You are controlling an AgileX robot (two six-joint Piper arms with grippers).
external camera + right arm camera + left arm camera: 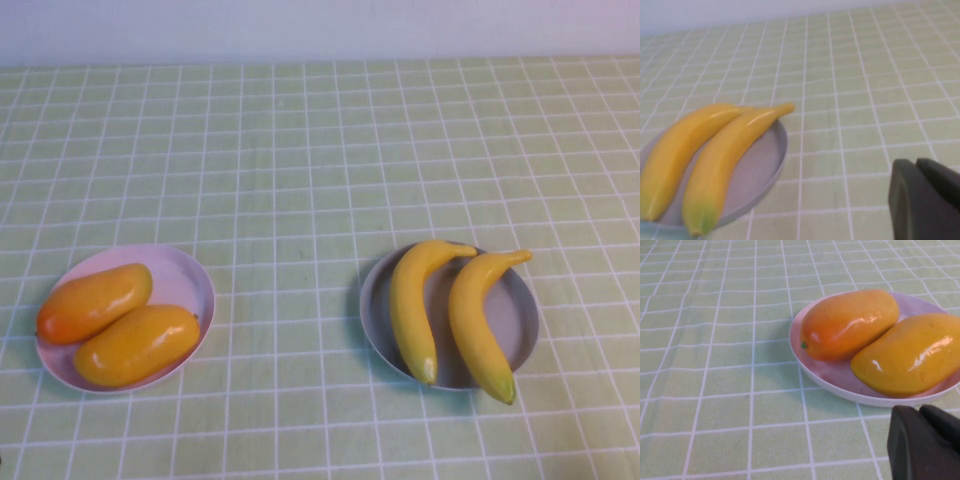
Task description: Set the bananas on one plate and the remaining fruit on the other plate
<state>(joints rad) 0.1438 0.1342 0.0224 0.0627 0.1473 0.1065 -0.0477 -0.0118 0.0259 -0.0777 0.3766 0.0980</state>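
Note:
Two yellow bananas (412, 305) (478, 320) lie side by side on the grey-blue plate (522, 310) at the right. Two orange mango-like fruits (95, 300) (138, 345) lie on the pale pink plate (185, 275) at the left. Neither gripper shows in the high view. In the left wrist view my left gripper (919, 410) is shut and empty, just short of the pink plate (830, 375) with its two fruits (847, 324). In the right wrist view my right gripper (916, 162) is shut and empty, off to the side of the grey-blue plate (762, 165) and bananas (727, 160).
A light green tablecloth with a white grid (300, 150) covers the whole table. A pale wall runs along the far edge (320, 30).

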